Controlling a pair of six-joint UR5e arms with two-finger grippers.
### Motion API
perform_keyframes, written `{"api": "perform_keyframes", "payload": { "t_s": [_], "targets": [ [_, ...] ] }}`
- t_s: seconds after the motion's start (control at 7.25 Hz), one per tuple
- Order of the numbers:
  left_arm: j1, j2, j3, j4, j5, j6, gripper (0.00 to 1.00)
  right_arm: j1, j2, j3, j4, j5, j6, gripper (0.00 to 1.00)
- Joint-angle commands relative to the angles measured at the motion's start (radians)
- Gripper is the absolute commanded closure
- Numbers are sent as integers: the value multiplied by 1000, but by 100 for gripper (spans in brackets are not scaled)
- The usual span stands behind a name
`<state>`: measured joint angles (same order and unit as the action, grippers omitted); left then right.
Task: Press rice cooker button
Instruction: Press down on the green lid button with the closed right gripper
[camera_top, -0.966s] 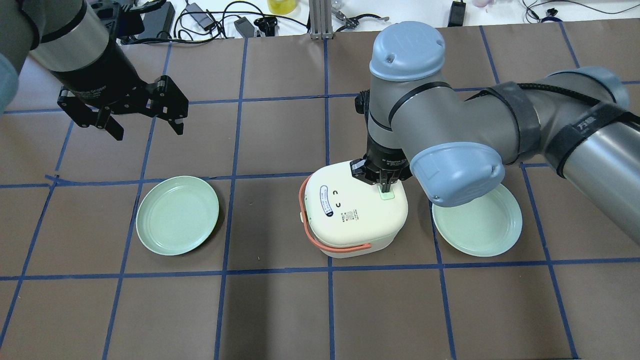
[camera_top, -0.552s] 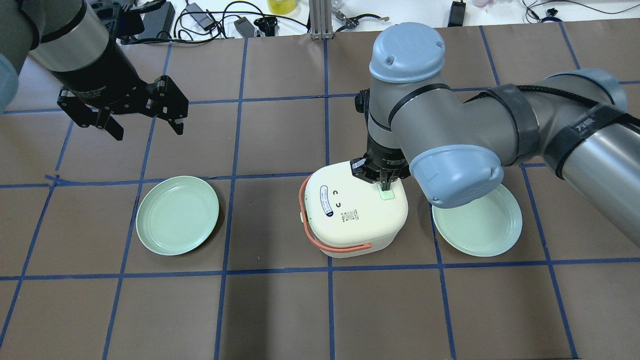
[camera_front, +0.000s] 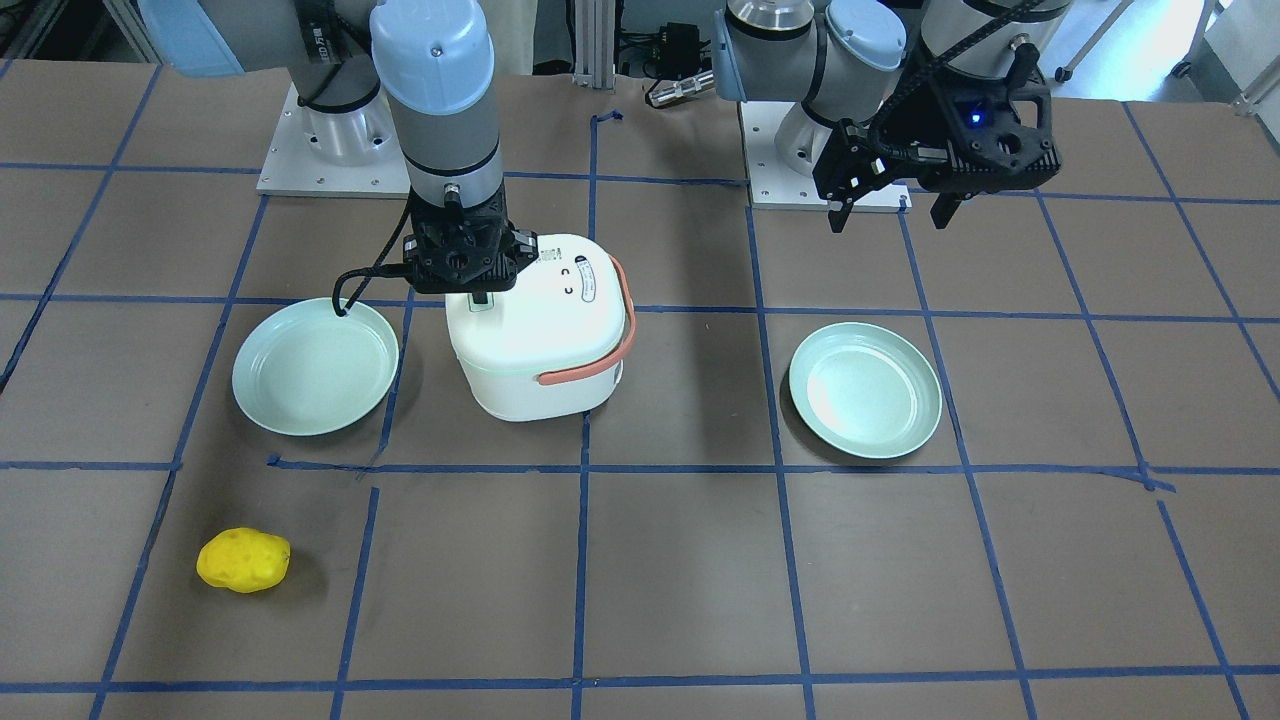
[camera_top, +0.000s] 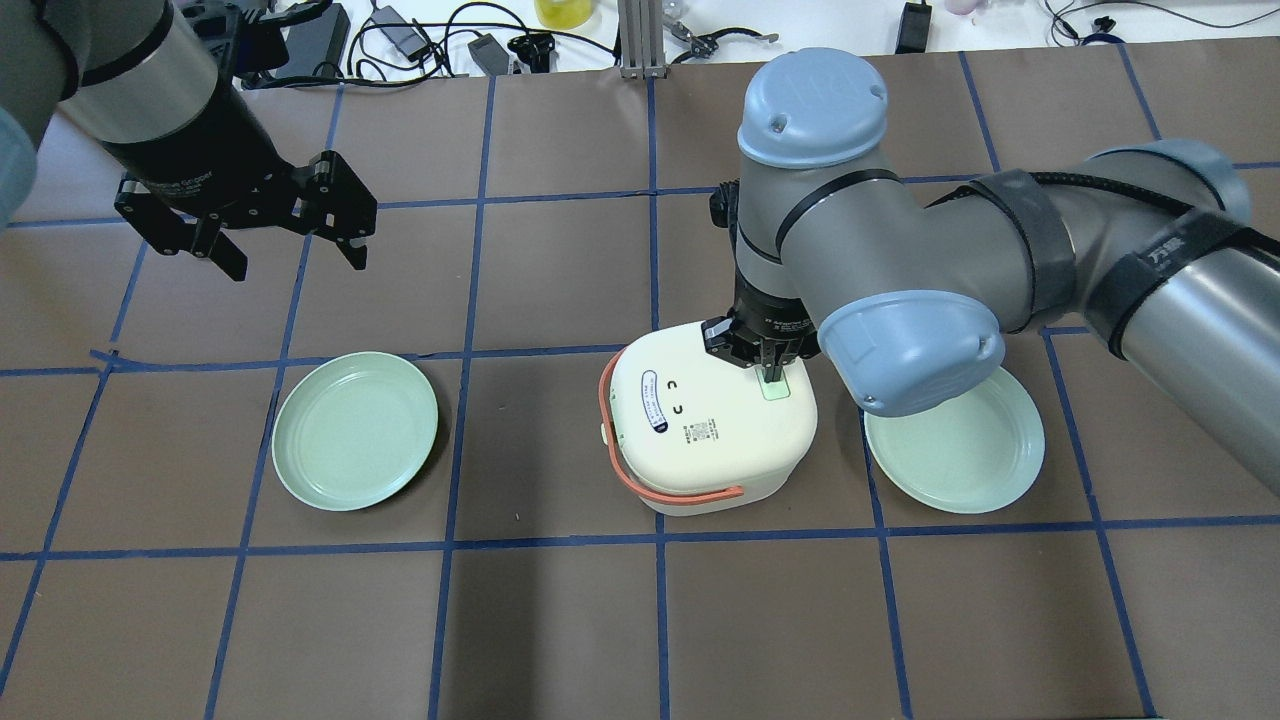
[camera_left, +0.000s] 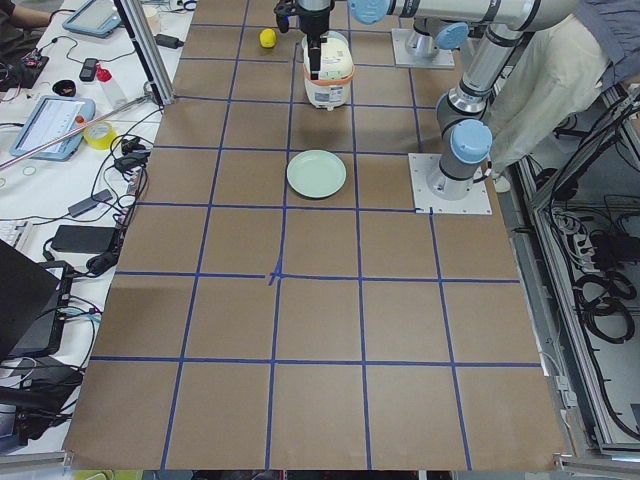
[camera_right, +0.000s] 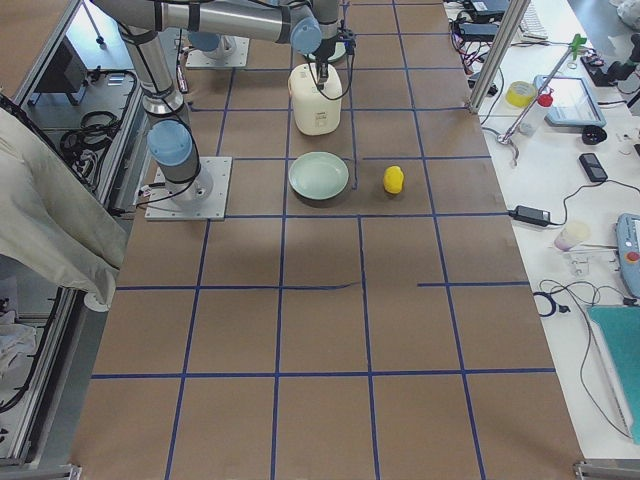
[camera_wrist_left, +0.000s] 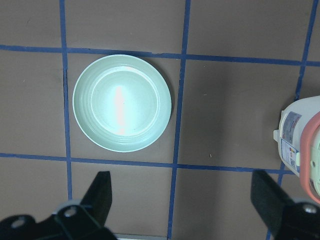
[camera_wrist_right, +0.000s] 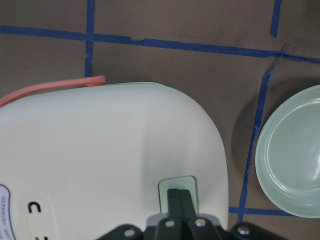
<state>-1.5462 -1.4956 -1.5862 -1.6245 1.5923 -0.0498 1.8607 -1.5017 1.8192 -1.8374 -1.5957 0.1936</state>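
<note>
The white rice cooker with an orange handle stands mid-table; it also shows in the front view. Its pale green button sits on the lid's right side, seen close in the right wrist view. My right gripper is shut, its fingertips together and down on the button; it also shows in the front view. My left gripper is open and empty, high over the far left of the table, above a green plate.
Two pale green plates lie on the table: one left of the cooker, one right partly under my right arm. A yellow potato-like object lies near the operators' edge. Cables and devices line the far edge.
</note>
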Motion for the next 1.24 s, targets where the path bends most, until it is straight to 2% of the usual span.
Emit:
{"api": "perform_keyframes", "payload": {
  "t_s": [0.0,0.83,1.1],
  "targets": [
    [0,0,0,0,0,1,0,0,1,0,1,3,1,95],
    [0,0,0,0,0,-1,0,2,3,6,12,7,-2,88],
    [0,0,0,0,0,-1,0,-5,-8,-40,7,-7,6,29]
  ]
}}
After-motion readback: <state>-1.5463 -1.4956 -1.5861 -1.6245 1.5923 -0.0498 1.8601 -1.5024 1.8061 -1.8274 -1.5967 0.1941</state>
